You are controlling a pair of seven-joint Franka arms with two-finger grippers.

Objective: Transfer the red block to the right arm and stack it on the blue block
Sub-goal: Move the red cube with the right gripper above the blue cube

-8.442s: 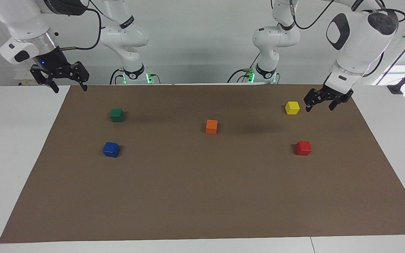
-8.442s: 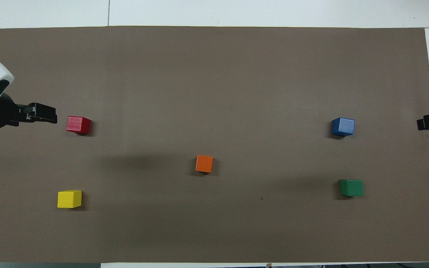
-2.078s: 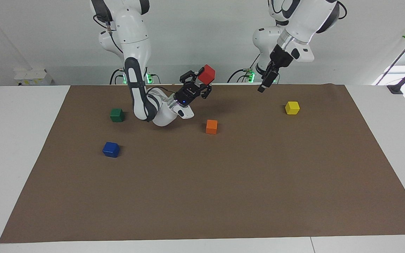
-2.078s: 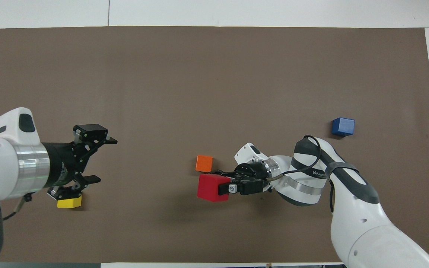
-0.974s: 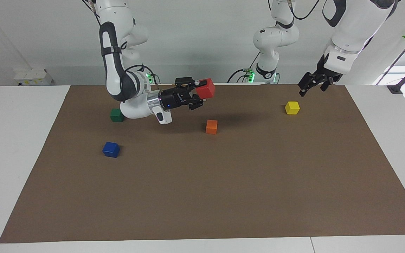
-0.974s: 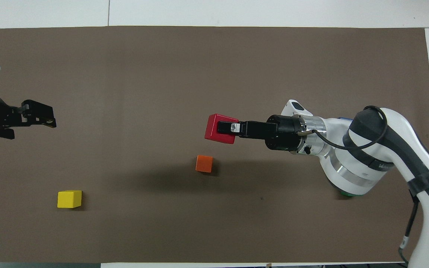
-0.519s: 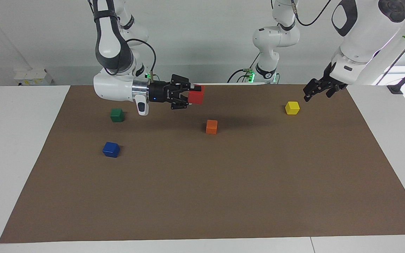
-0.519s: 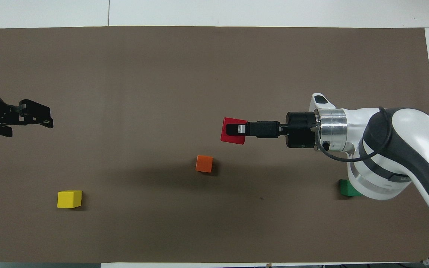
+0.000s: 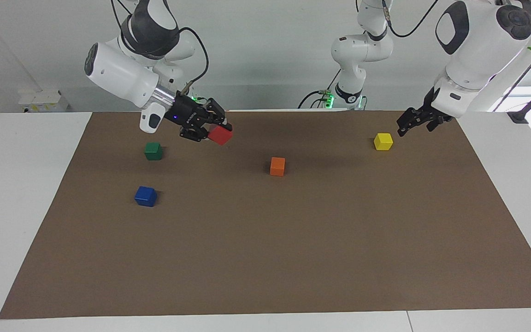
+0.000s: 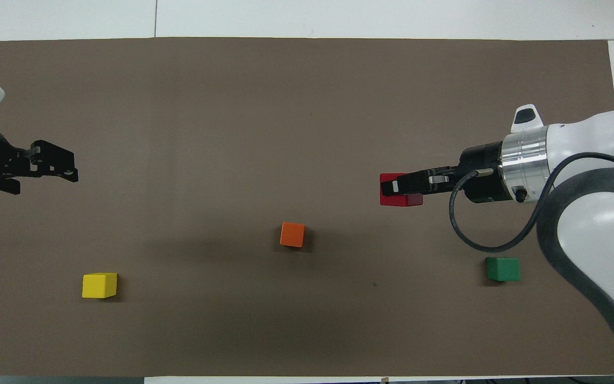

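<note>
Our right arm's black gripper (image 9: 213, 131) is shut on the small bright red cube (image 9: 220, 135), up over the brown mat between the dark green cube (image 9: 153, 151) and the orange cube (image 9: 277, 166), and we think this hard, light block holds best by its flat sides on the way to the small deep blue cube (image 9: 145, 196), while our left gripper (image 9: 416, 121) waits open by the yellow cube (image 9: 383, 141).

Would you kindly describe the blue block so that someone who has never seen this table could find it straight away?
Start from the brown mat that covers the table and go to the right arm's end. Two cubes sit there on the mat: the green block, and, farther from the robots, the blue block. It is the only deep blue cube, and it lies bare, while the red block hangs in the right gripper.
</note>
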